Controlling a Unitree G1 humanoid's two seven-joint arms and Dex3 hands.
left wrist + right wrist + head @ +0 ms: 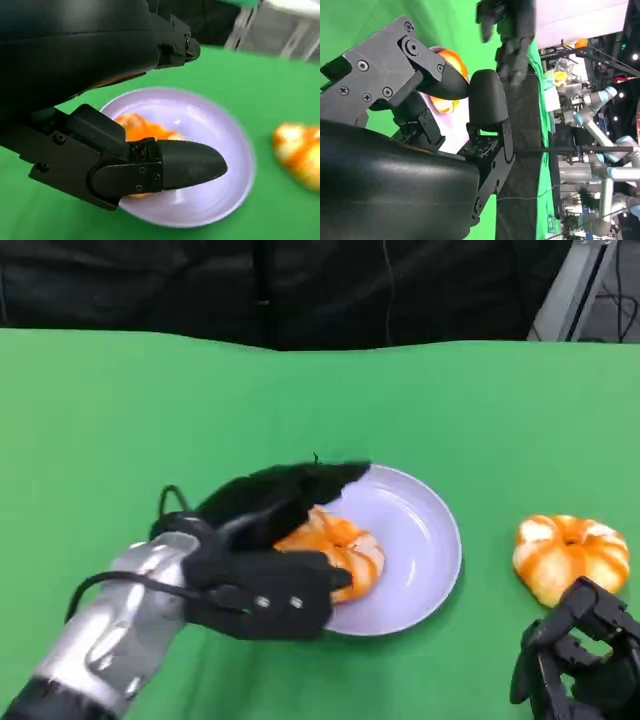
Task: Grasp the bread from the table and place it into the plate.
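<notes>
Now: left hand (262, 585) fingers spread open by bread (338, 550), released inside the plate (425, 540) | right hand (580, 660) fingers curled empty, near second bread (570, 555) on table (300, 390).

Bread (340, 550) in plate (420, 540); second bread (570, 555) right.

Head view: bright, even light from above, green worktop (480, 410) flat with no glare; soft shadow under the left hand (262, 575) and plate (425, 540). Fingers of that hand smeared by motion blur, whole frame slightly soft. Left wrist view: plate rim and the far bread (300, 155) blurred, hand shell dark. Right wrist view: hand sharp, upper dark shape blurred, background lamps blown out.
</notes>
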